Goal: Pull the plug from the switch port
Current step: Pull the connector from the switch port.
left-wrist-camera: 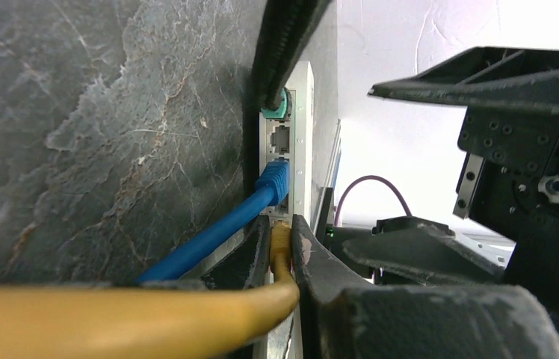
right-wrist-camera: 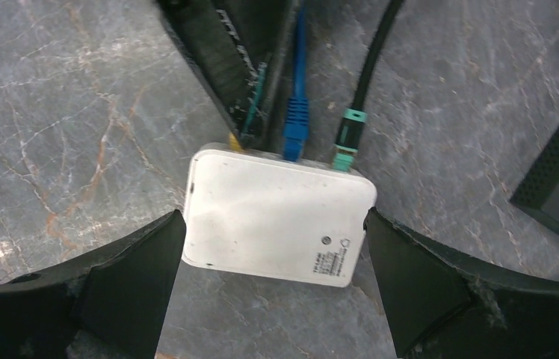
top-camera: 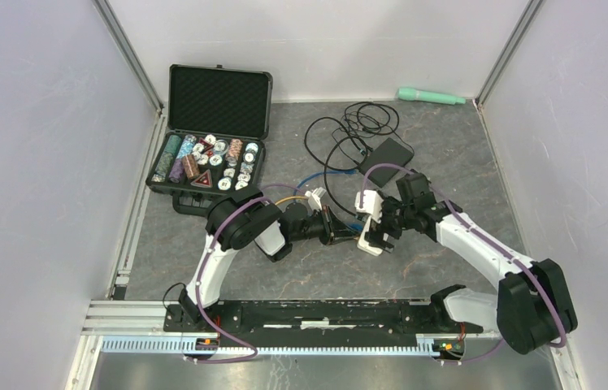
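The white switch [right-wrist-camera: 280, 217] lies on the grey marble-pattern table, and in the left wrist view it shows edge-on [left-wrist-camera: 303, 149]. My right gripper [right-wrist-camera: 276, 247] is open over it, one finger by each short side. A yellow plug [left-wrist-camera: 281, 238] with a yellow cable [left-wrist-camera: 112, 321] sits at the switch's end port. My left gripper [left-wrist-camera: 282, 247] is shut on this plug, right at the port face. A blue plug [left-wrist-camera: 273, 179] and a green-collared black plug [left-wrist-camera: 276, 105] sit in the other ports. In the top view both grippers meet at the table's middle [top-camera: 362, 229].
An open black case of poker chips [top-camera: 211, 138] stands at the back left. A black box [top-camera: 386, 154] with looped black cables [top-camera: 349, 130] lies behind the switch. A green tool [top-camera: 431, 97] lies by the back wall.
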Tool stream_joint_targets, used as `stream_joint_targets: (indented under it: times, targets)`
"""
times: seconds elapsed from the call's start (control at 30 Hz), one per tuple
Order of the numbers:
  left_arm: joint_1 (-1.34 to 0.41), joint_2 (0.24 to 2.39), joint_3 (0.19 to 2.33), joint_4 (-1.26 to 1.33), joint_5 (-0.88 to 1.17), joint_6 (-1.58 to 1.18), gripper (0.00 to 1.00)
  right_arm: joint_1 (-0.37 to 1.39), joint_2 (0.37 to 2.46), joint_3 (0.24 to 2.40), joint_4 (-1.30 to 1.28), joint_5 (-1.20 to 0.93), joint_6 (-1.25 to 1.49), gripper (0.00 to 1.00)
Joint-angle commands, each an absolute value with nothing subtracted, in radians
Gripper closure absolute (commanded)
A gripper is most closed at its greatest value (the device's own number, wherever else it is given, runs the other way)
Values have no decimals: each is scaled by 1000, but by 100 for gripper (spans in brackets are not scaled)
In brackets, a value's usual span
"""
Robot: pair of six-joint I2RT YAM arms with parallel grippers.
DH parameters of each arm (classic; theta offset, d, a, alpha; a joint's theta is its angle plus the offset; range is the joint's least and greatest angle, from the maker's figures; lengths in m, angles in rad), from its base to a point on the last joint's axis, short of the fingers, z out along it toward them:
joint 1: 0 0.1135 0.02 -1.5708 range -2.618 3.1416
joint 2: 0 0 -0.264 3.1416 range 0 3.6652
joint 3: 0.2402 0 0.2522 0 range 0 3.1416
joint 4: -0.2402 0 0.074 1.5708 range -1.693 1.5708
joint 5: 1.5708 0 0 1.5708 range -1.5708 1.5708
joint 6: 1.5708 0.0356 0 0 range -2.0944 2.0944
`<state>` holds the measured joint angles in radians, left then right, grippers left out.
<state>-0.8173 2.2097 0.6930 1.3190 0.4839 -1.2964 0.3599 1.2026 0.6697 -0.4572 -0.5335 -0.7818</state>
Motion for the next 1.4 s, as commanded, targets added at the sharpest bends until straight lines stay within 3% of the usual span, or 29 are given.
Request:
stream_joint_targets:
  times: [0.0,1.37]
  targets:
    - [-816,2160,712,1300,516,-1229,98,428,1198,665,-430,-474,-812,2]
    - [-810,2199,717,1322,531,-1228,98,601,1424,778,-522,-373,-980,4]
